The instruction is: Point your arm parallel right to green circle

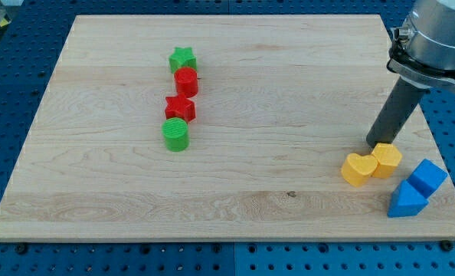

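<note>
The green circle (176, 133) sits left of the board's middle, at the bottom of a short column of blocks. Above it are a red star (180, 108), a red circle (186, 81) and a green star (182, 59), each touching or nearly touching its neighbour. My tip (376, 143) is far to the view's right of the green circle, at about the same height in the view. It stands just above a yellow hexagon (386, 160).
A yellow heart (357, 169) lies left of the yellow hexagon. A blue cube (427, 177) and a blue triangle (406, 201) lie near the board's bottom right corner. The wooden board (227, 192) rests on a blue perforated table.
</note>
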You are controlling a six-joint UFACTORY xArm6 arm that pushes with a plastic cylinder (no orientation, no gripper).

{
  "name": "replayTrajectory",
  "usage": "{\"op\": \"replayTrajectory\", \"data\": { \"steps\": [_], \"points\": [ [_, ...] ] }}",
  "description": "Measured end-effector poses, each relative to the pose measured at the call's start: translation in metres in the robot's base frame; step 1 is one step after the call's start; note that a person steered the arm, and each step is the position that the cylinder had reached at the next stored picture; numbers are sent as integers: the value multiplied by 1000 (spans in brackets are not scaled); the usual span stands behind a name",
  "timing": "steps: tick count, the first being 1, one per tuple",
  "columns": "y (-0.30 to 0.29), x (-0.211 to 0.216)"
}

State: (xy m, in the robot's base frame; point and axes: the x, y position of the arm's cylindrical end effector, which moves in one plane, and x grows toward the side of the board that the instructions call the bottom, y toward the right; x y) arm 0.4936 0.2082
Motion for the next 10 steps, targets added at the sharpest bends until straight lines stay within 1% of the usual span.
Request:
{"op": "replayTrajectory", "data": {
  "steps": [2, 3, 4, 5, 6, 7, 9, 10],
  "points": [
    [12, 26],
    [-7, -15],
    [-83, -46],
    [-184, -43],
    [-239, -11],
    [-255, 20],
    [-259, 20],
    [-205, 8]
  ]
}}
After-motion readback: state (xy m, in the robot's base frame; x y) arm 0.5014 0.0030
